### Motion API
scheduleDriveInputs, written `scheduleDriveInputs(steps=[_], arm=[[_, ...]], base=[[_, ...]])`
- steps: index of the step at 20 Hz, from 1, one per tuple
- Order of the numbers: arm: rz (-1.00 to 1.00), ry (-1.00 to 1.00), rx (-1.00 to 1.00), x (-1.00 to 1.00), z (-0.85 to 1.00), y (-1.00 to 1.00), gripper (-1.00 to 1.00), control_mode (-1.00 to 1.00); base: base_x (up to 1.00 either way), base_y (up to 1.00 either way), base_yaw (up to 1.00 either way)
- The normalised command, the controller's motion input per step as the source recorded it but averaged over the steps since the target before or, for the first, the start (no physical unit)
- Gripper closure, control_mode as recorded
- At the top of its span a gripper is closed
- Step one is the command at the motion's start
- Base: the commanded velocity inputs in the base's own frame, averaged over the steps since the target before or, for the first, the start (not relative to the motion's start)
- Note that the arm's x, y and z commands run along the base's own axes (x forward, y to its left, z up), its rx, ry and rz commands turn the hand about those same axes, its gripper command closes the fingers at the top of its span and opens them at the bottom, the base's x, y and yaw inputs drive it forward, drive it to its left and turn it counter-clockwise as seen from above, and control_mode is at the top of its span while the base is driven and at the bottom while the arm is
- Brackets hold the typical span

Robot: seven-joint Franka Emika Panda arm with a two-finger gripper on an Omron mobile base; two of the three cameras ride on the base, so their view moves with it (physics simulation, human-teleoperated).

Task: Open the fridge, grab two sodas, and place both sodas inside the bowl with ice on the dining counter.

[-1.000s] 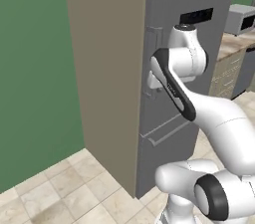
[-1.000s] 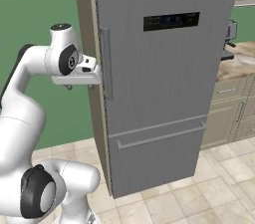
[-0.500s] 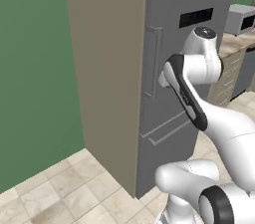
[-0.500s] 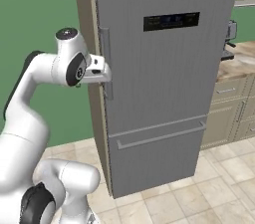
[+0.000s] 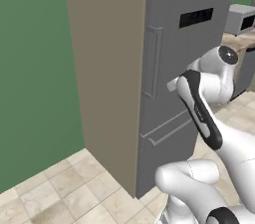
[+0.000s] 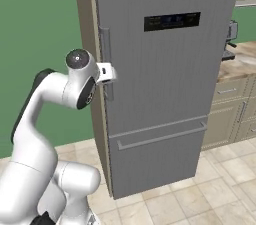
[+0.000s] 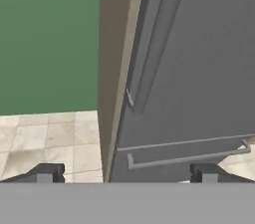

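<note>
the tool stands spread wide with nothing between its two small dark tips, pointed at the closed fridge just ahead. the fridge is a tall grey box with a brushed, faintly ribbed front and a matte tan side panel. a long slim vertical handle runs down the door's left edge; below it a horizontal bar fronts the lower drawer. higher up sits a dark display panel. beyond, cream cabinets under a stone desk.
</note>
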Motion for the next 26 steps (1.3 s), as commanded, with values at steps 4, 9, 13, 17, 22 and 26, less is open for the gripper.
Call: scheduleDriveInputs(steps=[4,9,13,17,22,26], arm=[[0.17,-0.24,0.16,0.31,0.00,0.00,-1.00,-1.00],[0.17,-0.19,0.21,0.28,0.00,0.00,-1.00,-1.00],[0.15,-0.18,0.21,0.20,0.00,0.01,-1.00,-1.00],[0.12,-0.16,0.16,0.24,-0.02,0.06,-1.00,-1.00],[0.10,-0.19,0.05,0.21,-0.06,0.07,-1.00,-1.00],[0.09,-0.13,0.02,0.31,-0.03,0.05,-1.00,-1.00]], base=[[0.00,0.00,0.00],[0.00,0.00,0.00],[0.00,0.00,0.00],[0.00,0.00,0.00],[0.00,0.00,0.00],[0.00,0.00,0.00]])
